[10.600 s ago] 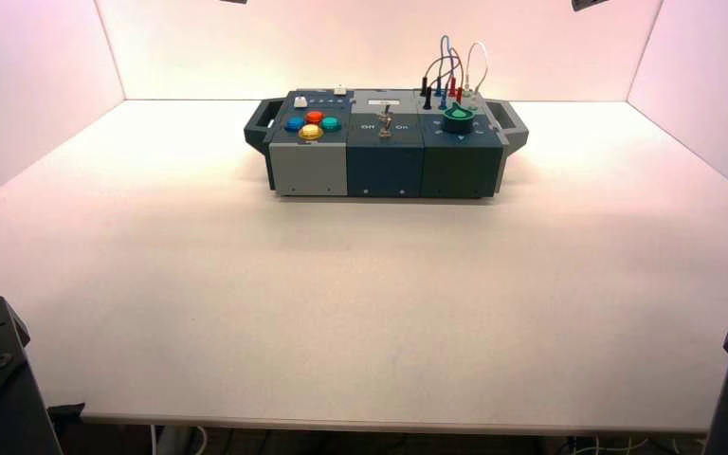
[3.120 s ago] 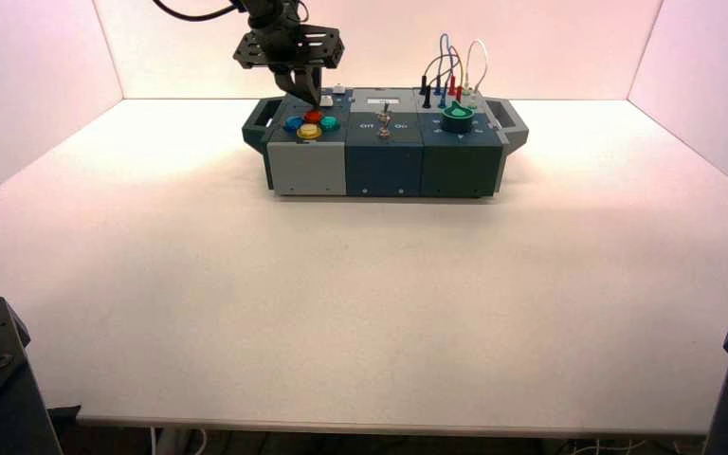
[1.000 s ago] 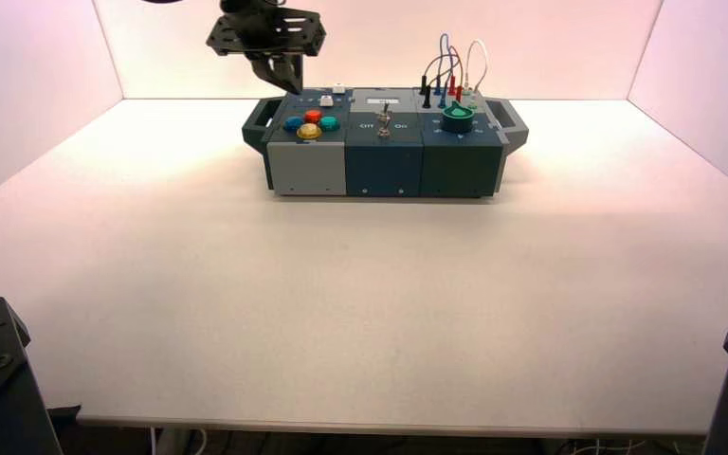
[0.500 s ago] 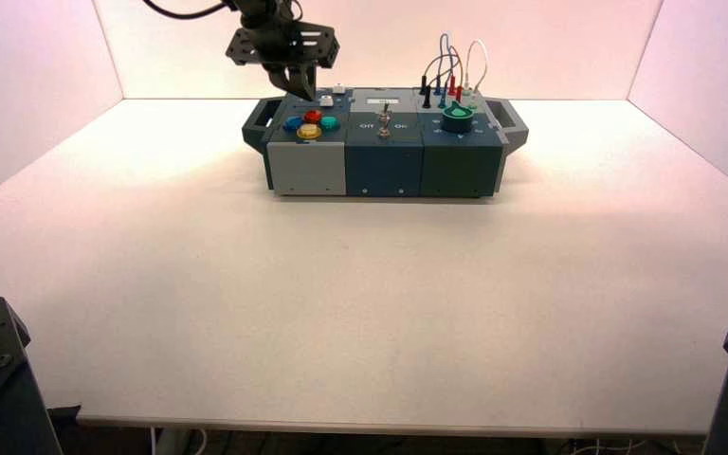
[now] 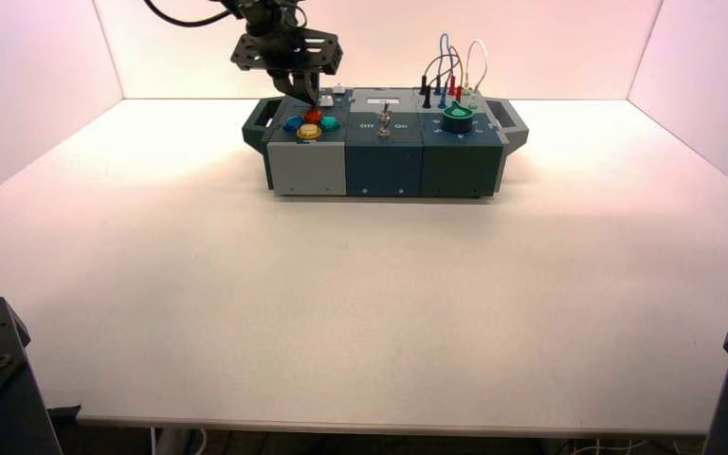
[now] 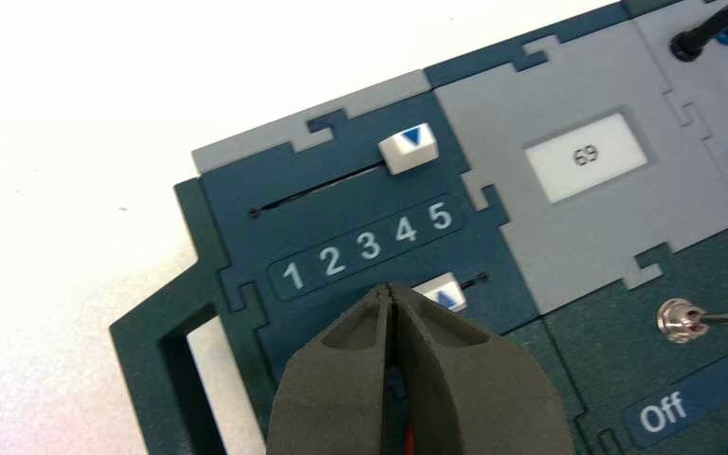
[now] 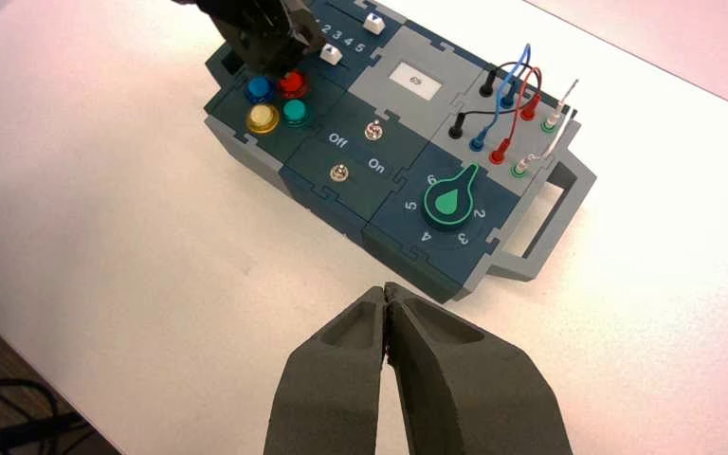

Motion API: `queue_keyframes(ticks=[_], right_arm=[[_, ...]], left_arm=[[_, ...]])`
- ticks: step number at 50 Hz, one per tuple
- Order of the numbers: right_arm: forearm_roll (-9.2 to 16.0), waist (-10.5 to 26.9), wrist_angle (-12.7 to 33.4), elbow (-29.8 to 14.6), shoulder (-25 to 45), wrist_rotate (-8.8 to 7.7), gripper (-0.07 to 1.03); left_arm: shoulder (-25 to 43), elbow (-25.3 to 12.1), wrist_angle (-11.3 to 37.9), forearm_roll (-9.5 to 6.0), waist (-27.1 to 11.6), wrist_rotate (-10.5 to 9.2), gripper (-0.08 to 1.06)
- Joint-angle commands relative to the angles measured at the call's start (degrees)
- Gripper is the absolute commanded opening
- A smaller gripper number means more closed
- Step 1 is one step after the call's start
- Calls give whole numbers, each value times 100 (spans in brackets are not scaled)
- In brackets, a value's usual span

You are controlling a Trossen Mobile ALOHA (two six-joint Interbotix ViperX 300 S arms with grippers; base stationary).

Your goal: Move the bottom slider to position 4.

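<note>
The bottom slider (image 6: pixel 447 295) is a small white block on the box's (image 5: pixel 384 171) dark left part, between the numbers (image 6: pixel 367 246) and the red button (image 5: pixel 313 117). Its blue arrow points at the numbers, close to the 4. Its track runs the same way as the row of numbers, from the 1 side to the 5 side. Part of the block is hidden, so I cannot tell which way the block itself is longest.

The left gripper (image 6: pixel 388 287) is over that part, right by the slider, on the side of the low numbers. It is squeezed closed, with nothing in it. I cannot tell if it touches the slider.

The top slider (image 6: pixel 409 149) is past the numbers, and its arrow points back at them. The right gripper (image 7: pixel 388 289) waits closed and bare in front of the box.
</note>
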Motion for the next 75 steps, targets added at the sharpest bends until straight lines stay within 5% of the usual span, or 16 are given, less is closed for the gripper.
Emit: queue_keyframes(ticks=[1, 75], right_arm=[[26, -9, -44, -88, -70, 0, -2], [0, -9, -35, -132, -70, 9, -2]], left_arm=[[-149, -141, -18, 0, -53, 9, -4], [-211, -114, 167, 9, -97, 0, -4]])
